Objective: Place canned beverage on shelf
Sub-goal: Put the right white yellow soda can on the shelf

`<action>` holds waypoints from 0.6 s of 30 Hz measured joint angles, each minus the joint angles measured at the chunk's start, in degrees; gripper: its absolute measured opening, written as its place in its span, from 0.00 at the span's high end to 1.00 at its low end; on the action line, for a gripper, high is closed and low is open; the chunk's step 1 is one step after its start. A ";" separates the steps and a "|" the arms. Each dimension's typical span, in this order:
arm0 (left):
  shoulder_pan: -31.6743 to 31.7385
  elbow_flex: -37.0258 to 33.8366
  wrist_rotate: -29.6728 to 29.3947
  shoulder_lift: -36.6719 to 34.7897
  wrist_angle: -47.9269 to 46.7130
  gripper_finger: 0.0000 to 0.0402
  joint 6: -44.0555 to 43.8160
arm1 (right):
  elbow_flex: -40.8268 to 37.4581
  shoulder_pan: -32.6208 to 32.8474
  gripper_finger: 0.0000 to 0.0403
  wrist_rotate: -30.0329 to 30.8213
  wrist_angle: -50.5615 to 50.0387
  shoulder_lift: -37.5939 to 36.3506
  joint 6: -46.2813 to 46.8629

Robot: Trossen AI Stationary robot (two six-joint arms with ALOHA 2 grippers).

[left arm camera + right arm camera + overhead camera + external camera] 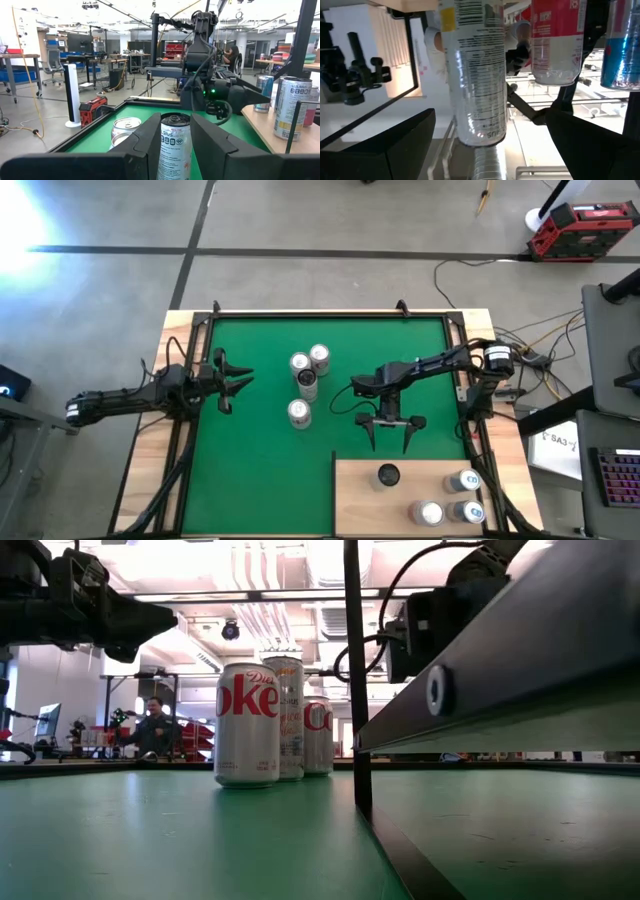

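The shelf (400, 505), a pale plywood panel, lies at the near right. On it stand a slim white can with a dark top (388, 475) and three more cans (462, 480). My right gripper (390, 442) is open just on the far side of the shelf's edge and points at the slim can (475, 75), which shows between its spread fingers, untouched. Several cans (308, 380) stand upright on the green mat (270, 470). My left gripper (240, 385) is nearly closed and empty at the mat's left, facing a slim can (175, 145).
A black frame (330, 313) runs round the mat. In the low view a Diet Coke can (247, 725) stands in front of two others. People and workshop furniture show beyond the table. Bare mat lies between the can cluster and the shelf.
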 joint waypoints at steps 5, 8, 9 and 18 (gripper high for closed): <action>-0.01 0.00 0.01 0.00 0.00 0.78 0.01 | 0.00 1.79 0.08 0.67 1.56 0.00 1.16; 0.01 0.00 0.00 0.00 0.00 0.78 0.00 | 0.00 1.98 0.08 0.78 4.30 0.00 4.14; -0.01 0.00 0.00 -0.01 0.00 0.78 0.00 | 0.11 2.07 0.08 1.35 4.87 0.00 5.20; -0.01 0.00 0.02 -0.01 0.00 0.78 0.00 | 0.26 4.59 0.08 3.00 12.45 0.00 13.74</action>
